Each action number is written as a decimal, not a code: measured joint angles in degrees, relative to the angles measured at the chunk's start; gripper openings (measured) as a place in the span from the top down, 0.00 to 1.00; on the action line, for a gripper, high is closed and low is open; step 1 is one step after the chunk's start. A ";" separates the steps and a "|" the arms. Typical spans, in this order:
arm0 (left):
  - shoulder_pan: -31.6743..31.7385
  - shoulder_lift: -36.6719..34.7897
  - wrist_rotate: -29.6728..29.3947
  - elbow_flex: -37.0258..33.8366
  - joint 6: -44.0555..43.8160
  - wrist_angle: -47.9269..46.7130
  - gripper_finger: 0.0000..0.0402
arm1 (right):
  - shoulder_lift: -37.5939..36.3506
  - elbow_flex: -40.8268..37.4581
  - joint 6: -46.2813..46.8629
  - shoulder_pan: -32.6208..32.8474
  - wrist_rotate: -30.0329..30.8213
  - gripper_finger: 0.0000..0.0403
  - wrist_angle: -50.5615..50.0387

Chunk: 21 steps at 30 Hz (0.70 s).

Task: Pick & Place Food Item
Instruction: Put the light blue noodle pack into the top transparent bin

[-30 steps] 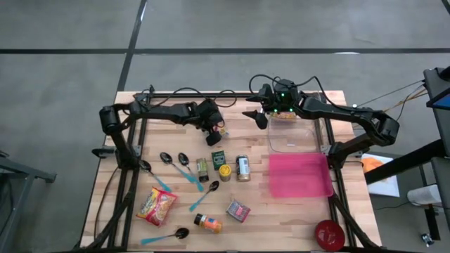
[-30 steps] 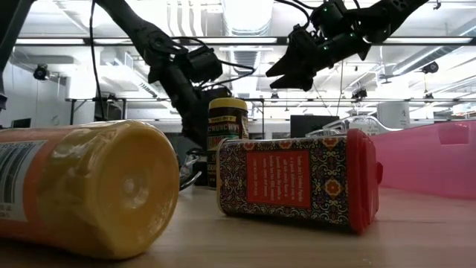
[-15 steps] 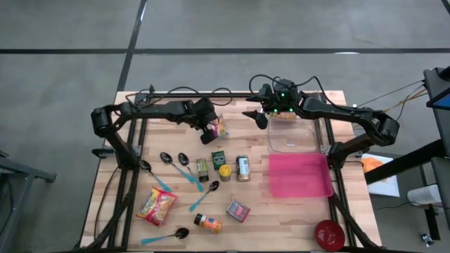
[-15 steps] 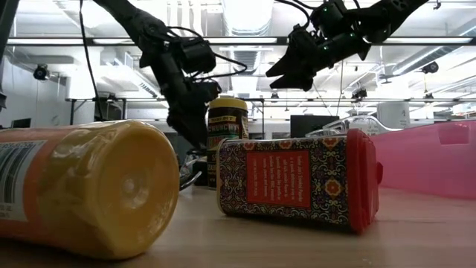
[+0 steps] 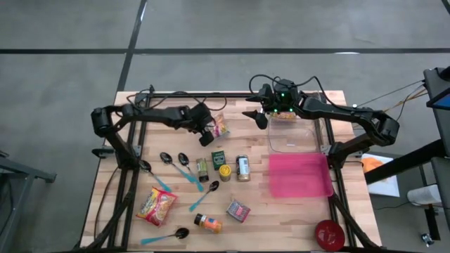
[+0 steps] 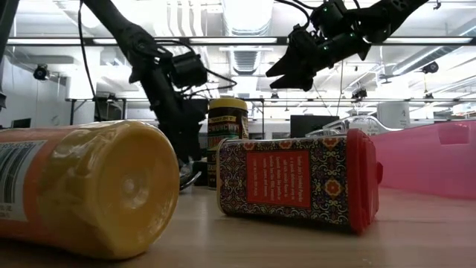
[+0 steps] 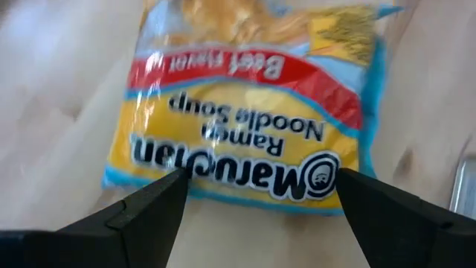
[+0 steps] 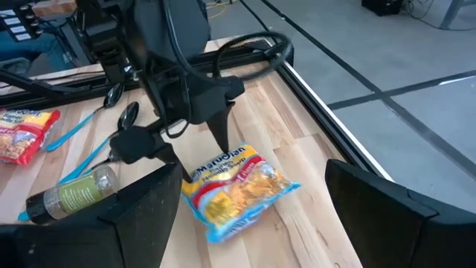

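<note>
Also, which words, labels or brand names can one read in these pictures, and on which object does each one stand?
"Maruchan", "Ramen Noodle Soup", "Beef Flavor": on the ramen packet lying on the table in front of the open left pincer, printed upside down in that view.
"CRUNCHY": on the dark jar in the low view.
Too small or blurred to read: the label of the red-capped box and of the orange bottle.

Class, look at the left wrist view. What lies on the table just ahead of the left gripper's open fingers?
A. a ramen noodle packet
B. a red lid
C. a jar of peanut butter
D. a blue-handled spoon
A. The left gripper is open, and a yellow ramen packet lies flat on the table just beyond it, not held.
</note>
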 joint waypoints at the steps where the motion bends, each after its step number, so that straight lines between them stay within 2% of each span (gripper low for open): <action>1: 0.00 -0.01 -0.01 -0.59 0.01 2.03 0.14 | 0.00 -0.01 -0.33 0.00 0.00 0.18 -0.01; 6: 0.00 -0.01 0.04 -2.74 0.03 9.09 0.14 | 0.00 -0.01 0.15 0.00 0.00 0.18 0.01; 21: 0.00 -0.01 4.19 -3.71 0.18 15.28 0.14 | 0.00 -0.01 -0.36 0.00 0.00 0.18 0.01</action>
